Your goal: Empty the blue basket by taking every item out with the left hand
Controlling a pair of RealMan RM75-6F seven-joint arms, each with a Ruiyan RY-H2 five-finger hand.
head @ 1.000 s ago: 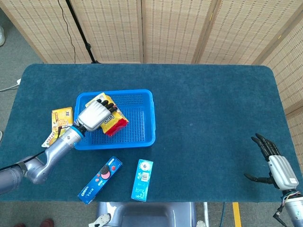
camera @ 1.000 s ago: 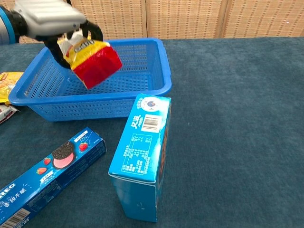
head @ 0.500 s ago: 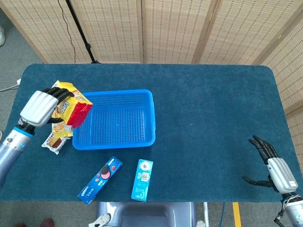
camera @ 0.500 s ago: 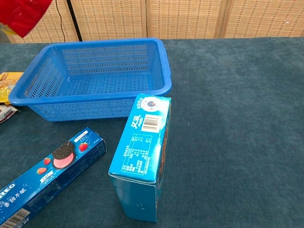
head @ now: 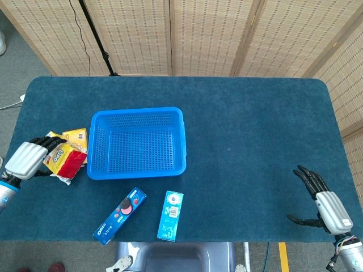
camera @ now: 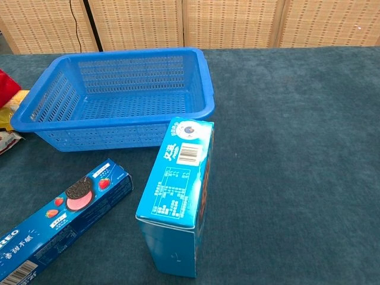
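Observation:
The blue basket (head: 138,114) (camera: 196,89) sits left of the table's middle with nothing inside it. My left hand (head: 24,159) is at the table's left edge, left of the basket, and grips a yellow and red snack bag (head: 63,159). The bag hangs low over other snack packs (head: 75,136) lying there. Only a red corner of the bag (camera: 7,83) shows in the chest view. My right hand (head: 323,199) hovers open at the front right corner, fingers spread, holding nothing.
An Oreo box (head: 119,215) (camera: 56,217) lies in front of the basket. A light blue box (head: 170,215) (camera: 178,193) stands beside it, to the right. A white wrapper (camera: 7,141) lies left of the basket. A black stand (head: 96,37) rises behind the table.
My left hand lifted the yellow and red bag out of the basket, swung it left over the rim, and lowered it onto the snack packs. The right hand drifted slightly.

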